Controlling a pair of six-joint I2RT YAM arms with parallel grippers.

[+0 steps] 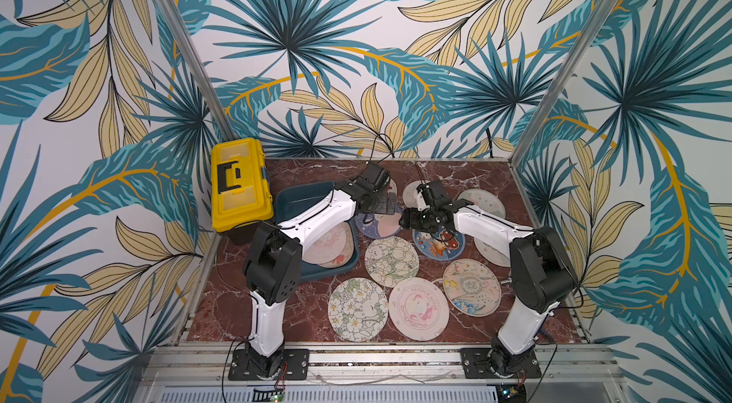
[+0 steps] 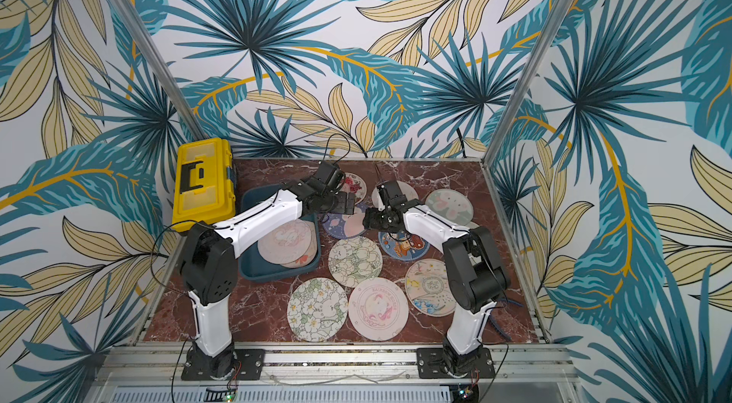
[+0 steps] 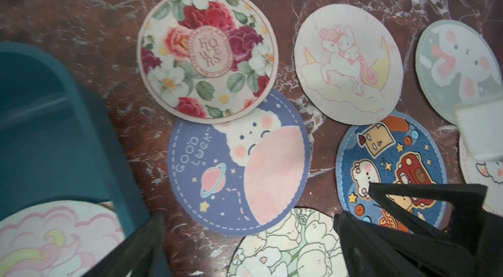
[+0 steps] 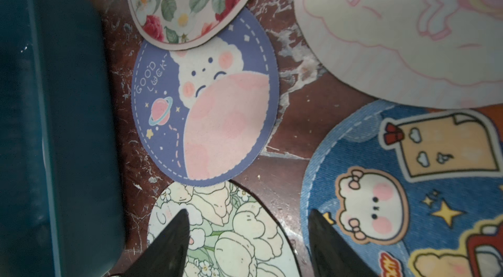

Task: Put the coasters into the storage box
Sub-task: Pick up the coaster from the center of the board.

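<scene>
Left gripper (image 3: 249, 221) spread wide and empty above the purple coaster (image 3: 239, 161), just beside the storage box (image 2: 253, 262). Right gripper (image 4: 248, 213) also spread, pinching nothing. Box sits on the left of the table (image 1: 313, 314), touching the yellow toolbox (image 1: 241, 183). At least two coasters (image 2: 287, 240) lie inside; about ten are loose on the marble. Judged early: most remain.

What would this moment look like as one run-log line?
left gripper: open, empty | right gripper: open, empty | storage box: few coasters | table: many coasters
</scene>
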